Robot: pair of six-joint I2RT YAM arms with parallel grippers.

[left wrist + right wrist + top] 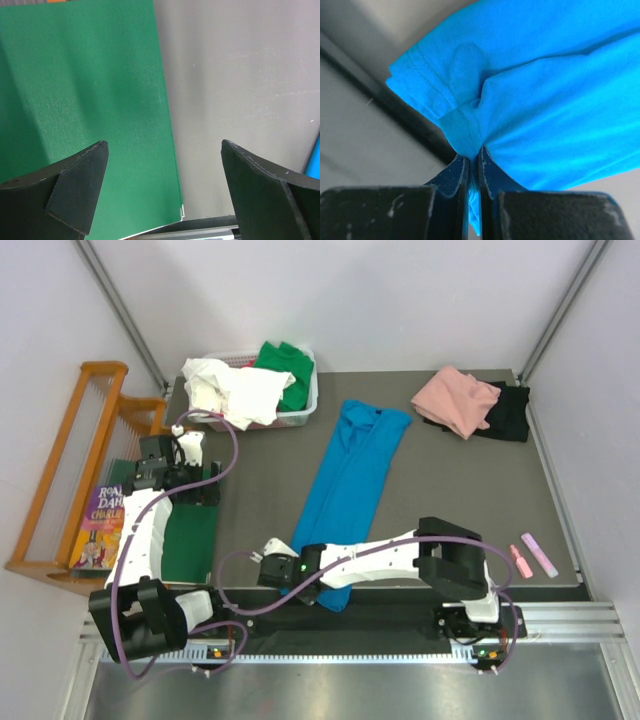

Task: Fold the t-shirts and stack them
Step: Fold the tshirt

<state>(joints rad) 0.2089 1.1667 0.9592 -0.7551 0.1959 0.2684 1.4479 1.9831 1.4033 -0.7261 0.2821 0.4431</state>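
Mid cross-fold on the bright blue cloth t-shirt [355, 475], a long lengthwise-folded strip slanting across mid-table. The right gripper [471, 162] is clamped tight on its near hem corner, and the left gripper [165, 145] hangs empty, jaws wide apart, over the flat dark green board [85, 90]. Next move, I'd say: lift that hem and carry it toward the collar end without skewing the strip. The right arm [390, 555] hides the near hem from above, so can't tell if 1 layer or all are pinched.

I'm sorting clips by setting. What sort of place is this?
Likely a robotics lab cell, not a home: bare white enclosure walls, a metal mounting rail, and a grey table staged with a blue t-shirt and a basket.
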